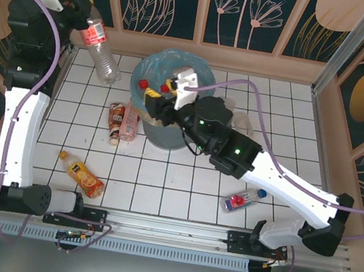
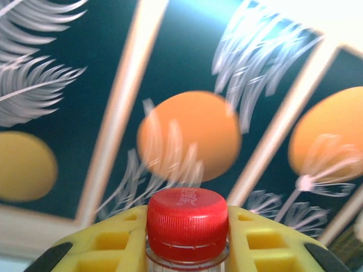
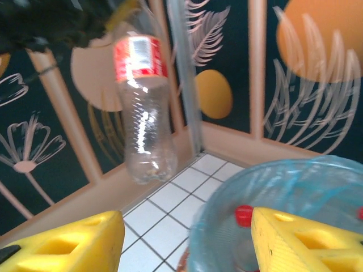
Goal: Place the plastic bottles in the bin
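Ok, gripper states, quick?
Left gripper: shut on a red-capped bottle.
Right gripper: open, empty, above the bin.

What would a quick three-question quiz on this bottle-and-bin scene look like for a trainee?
1. True or false: the left gripper is shut on a red-capped bottle and holds it off the table.
2. Pick one. The right gripper is: A) open above the bin; B) shut on an orange bottle; C) resting at the table's near edge.
3. Fill the gap: in the top view, the rightmost bottle lies on its side and has a ____ cap.

Key: 1 true; 2 A; 3 blue.
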`<action>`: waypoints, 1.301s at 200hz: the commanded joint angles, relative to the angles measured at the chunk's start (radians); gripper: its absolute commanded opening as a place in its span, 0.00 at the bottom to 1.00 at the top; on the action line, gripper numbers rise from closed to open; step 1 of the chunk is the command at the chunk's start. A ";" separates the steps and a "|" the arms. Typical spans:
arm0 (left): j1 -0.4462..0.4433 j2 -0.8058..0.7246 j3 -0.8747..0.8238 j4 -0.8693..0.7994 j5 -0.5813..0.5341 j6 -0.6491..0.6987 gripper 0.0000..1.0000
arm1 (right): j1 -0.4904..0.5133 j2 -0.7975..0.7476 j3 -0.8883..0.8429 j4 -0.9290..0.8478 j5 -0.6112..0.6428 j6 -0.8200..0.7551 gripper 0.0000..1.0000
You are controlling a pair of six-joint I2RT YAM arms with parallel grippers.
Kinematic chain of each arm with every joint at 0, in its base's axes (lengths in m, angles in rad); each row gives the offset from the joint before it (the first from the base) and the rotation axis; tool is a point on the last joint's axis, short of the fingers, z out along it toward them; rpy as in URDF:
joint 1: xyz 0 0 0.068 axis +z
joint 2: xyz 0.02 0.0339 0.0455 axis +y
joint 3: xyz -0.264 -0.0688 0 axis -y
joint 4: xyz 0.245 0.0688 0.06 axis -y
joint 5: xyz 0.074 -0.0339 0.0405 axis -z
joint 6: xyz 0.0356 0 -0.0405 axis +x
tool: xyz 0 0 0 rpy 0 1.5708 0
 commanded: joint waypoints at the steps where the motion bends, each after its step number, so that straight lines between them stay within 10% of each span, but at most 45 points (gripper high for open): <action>1: -0.105 -0.001 0.065 0.081 -0.026 0.004 0.00 | -0.014 -0.067 -0.051 0.080 0.071 -0.010 0.61; 78: -0.502 0.210 0.136 0.227 -0.071 0.183 0.00 | -0.018 -0.166 -0.129 0.091 0.119 -0.012 0.61; 260: -0.528 0.145 -0.721 0.852 0.001 0.147 0.00 | -0.033 -0.182 -0.227 0.107 0.128 0.017 0.61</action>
